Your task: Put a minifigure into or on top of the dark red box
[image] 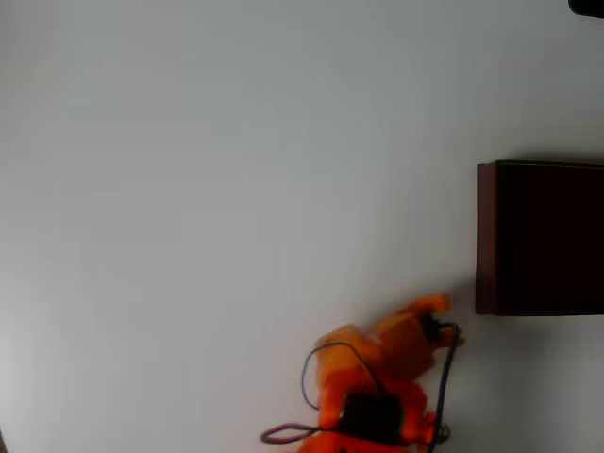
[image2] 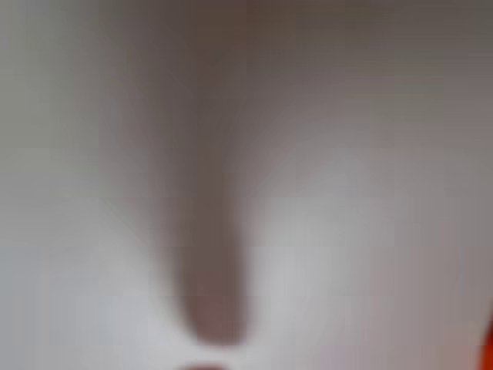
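The dark red box [image: 540,238] lies at the right edge of the overhead view, its near-black inside facing up and its right part cut off by the frame. My orange gripper [image: 436,304] points up and to the right from the bottom of that view. Its tip is just left of the box's lower left corner, a small gap apart. The jaws are too small and blurred to read. The minifigure is out of view. The wrist view is heavily blurred: a long brownish smear [image2: 209,293] runs down over the pale table.
The white table [image: 208,189] spreads wide to the left of and above the arm. Black and purple wires [image: 311,377] loop beside the arm's body at the bottom edge. A dark object [image: 587,7] sits in the top right corner.
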{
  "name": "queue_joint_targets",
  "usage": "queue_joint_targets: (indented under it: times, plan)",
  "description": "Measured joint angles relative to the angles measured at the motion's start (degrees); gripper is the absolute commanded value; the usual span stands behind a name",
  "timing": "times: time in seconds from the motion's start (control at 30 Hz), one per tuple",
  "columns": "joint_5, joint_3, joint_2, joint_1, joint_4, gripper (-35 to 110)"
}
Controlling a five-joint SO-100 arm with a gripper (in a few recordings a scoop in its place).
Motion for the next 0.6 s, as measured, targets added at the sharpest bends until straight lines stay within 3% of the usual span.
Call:
queue_joint_targets:
  times: [0.13, 0.27, 0.33, 0.47, 0.6]
  plan:
    - [-2.5, -7.6, -2.0, 0.9, 11.1, 17]
    - [3.7, -20.7, -10.1, -1.7, 27.0, 17]
    - [2.3, -27.0, -13.7, -1.6, 32.8, 17]
    - [-5.2, -26.5, -13.3, 1.5, 31.7, 17]
    - [-10.9, -13.9, -2.0, 3.8, 22.4, 17]
